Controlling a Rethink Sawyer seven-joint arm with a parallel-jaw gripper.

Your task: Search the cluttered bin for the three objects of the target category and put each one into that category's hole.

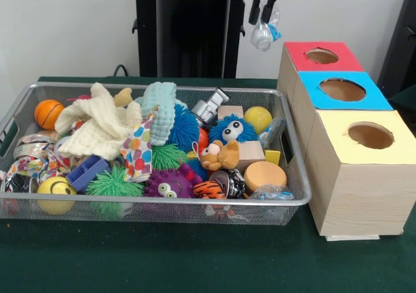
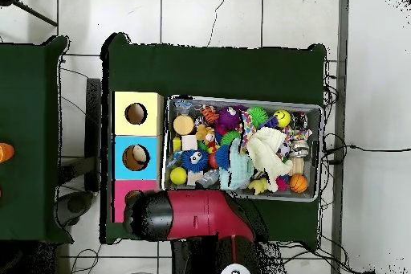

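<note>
My gripper hangs at the top of the front view, left of and above the red-topped box. It is shut on a clear plastic object with a blue bit, which dangles below the fingers. Blue-topped and yellow-topped boxes follow in a row, each with a round hole. In the overhead view the red arm hides the gripper and part of the red box. The wire mesh bin holds many toys, among them another clear plastic item.
In the bin lie an orange ball, a cream knitted cloth, a blue fuzzy ball with eyes, a teddy bear and a round wooden disc. A second green table stands beside this one.
</note>
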